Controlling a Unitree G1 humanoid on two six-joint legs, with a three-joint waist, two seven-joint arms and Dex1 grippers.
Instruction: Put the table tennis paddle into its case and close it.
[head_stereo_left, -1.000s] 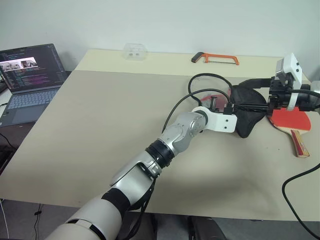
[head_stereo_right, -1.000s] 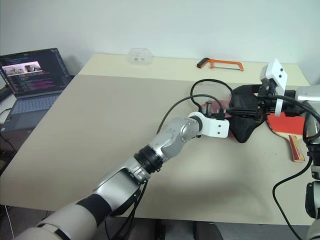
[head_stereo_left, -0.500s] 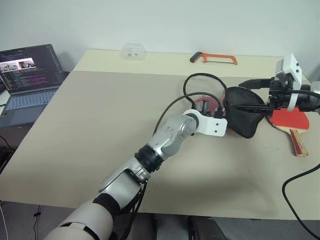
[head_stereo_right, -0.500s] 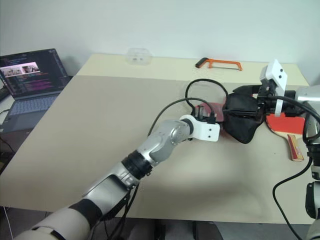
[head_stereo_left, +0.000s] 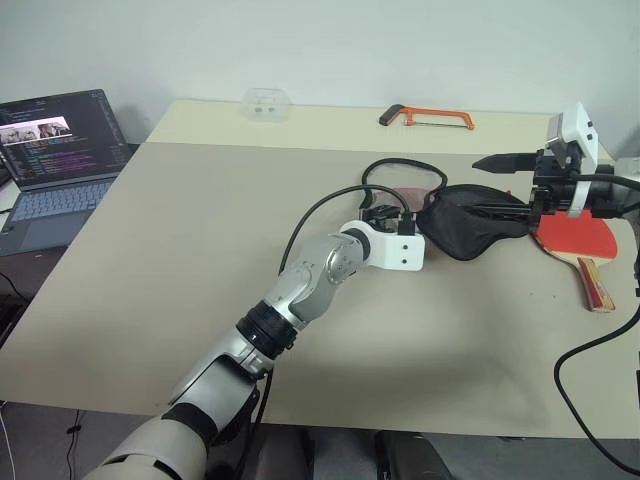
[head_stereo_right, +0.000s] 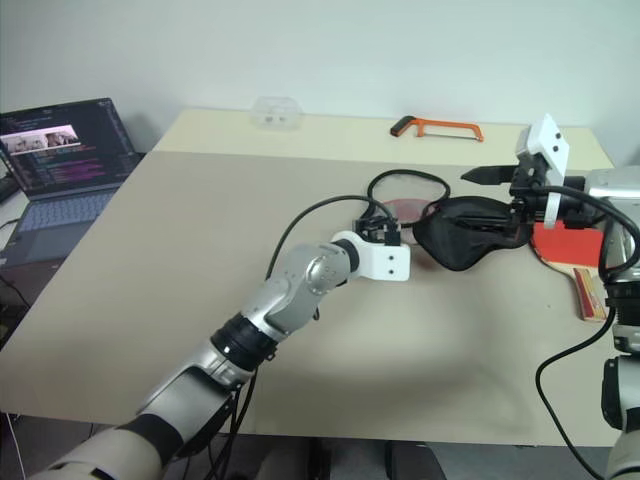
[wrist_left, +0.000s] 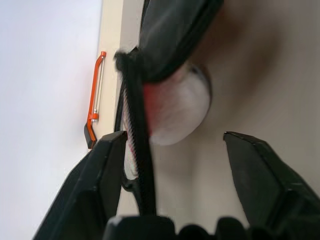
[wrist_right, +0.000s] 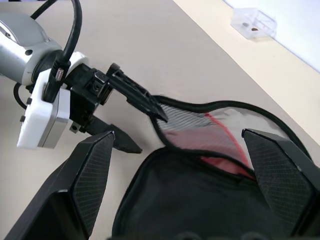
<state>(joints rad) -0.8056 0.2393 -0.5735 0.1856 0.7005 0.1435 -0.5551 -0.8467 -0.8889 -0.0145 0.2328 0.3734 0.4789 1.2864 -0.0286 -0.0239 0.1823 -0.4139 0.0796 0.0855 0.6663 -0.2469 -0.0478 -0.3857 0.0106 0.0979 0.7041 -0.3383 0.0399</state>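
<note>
Left claw (head_stereo_left: 392, 217) let go and drew back; case (head_stereo_left: 465, 222) flopped open.
Both claws spread wide; right claw (head_stereo_right: 492, 205) empty; paddle (head_stereo_left: 578, 245) beyond it, uncased.

Laptop (head_stereo_left: 55, 150) beside table; orange hacksaw (head_stereo_left: 428, 117), clear box (head_stereo_left: 265, 102) on table (head_stereo_left: 200, 250).

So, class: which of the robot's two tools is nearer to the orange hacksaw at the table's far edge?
Right. The right tool hovers over the case, just this side of the hacksaw. The left tool, open at the case's other end, sits farther back toward the table's middle.
</note>
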